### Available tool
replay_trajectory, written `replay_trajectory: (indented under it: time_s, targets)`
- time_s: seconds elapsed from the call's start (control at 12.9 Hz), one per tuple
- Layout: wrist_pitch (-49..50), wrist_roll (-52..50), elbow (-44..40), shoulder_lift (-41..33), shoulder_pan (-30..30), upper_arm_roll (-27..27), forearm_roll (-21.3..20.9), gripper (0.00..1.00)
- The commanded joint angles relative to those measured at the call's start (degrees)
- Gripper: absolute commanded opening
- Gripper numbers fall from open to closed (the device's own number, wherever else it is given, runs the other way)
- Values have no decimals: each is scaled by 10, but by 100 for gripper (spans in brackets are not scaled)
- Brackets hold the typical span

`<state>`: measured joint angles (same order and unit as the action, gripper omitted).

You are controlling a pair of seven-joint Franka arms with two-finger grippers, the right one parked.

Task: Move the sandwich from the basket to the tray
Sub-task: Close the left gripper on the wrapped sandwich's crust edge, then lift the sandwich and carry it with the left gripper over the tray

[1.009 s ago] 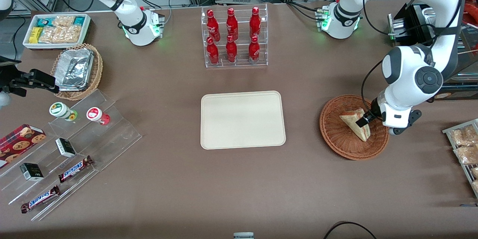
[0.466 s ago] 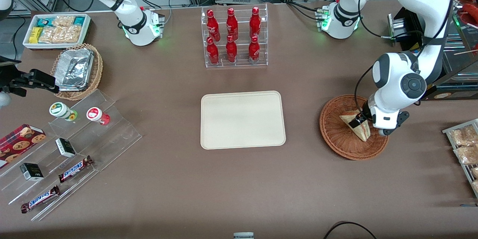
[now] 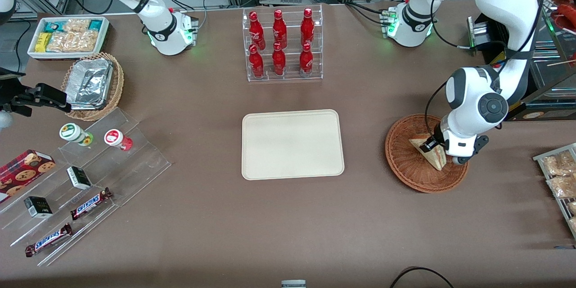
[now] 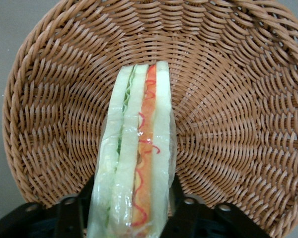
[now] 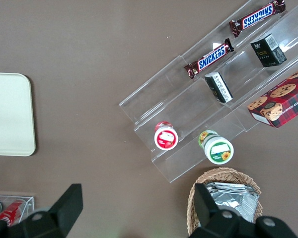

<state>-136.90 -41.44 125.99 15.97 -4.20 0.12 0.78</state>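
**Sandwich in basket, pincer fingers at both its sides**

Sandwich (image 3: 431,152) lies in the reddish-brown wicker basket (image 3: 405,162), toward the working arm's end of the tabletop (image 3: 288,216). It's a triangular wedge in clear wrap; wrist view shows its cut edge (image 4: 136,153) w/ pale green layers on one side and a red-orange layer on the other, standing on edge against the woven floor of the basket (image 4: 228,114).

Pincer (image 3: 431,145) is down inside the basket, right at the sandwich. In the wrist view the black fingers (image 4: 69,215) sit one on each side of the wedge, up against the wrap, so it's narrowed to about the sandwich's thickness w/ the sandwich between. Whether it's squeezing firmly: can't tell. Sandwich bottom looks to be resting on the wicker.

Cream-beige tray (image 3: 292,144) sits mid-tabletop, well apart from the basket, toward the parked arm's side of it; nothing on it.

Other stuff: clear rack of red bottles (image 3: 281,45) farther from the front cam than the tray. Toward the parked arm's end: lighter wicker basket w/ foil trays (image 3: 92,83), white bin of snack packets (image 3: 69,36), clear stepped stand (image 3: 90,180) w/ Snickers bars (image 3: 90,203), small dark boxes and two round-lidded cups, plus a red cookie box (image 3: 24,168). Bagged snacks (image 3: 560,175) at the working arm's edge.
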Motion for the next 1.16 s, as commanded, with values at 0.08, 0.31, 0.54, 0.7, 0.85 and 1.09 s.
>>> replay_trajectory:
  time_s: [0.08, 0.31, 0.54, 0.7, 0.85, 1.09]
  targets:
    - [56, 1, -13, -39, -12, -1, -1, 0]
    - [140, 4, -76, -44, -63, 0, -3, 0]
    - [187, 32, -125, -38, -125, -2, -2, 0]
    - [188, 36, -137, -27, -169, -2, -1, 0]
    - [188, 37, -159, -7, -207, -6, 3, 0]
    - [184, 36, -205, 38, -272, -7, 7, 0]
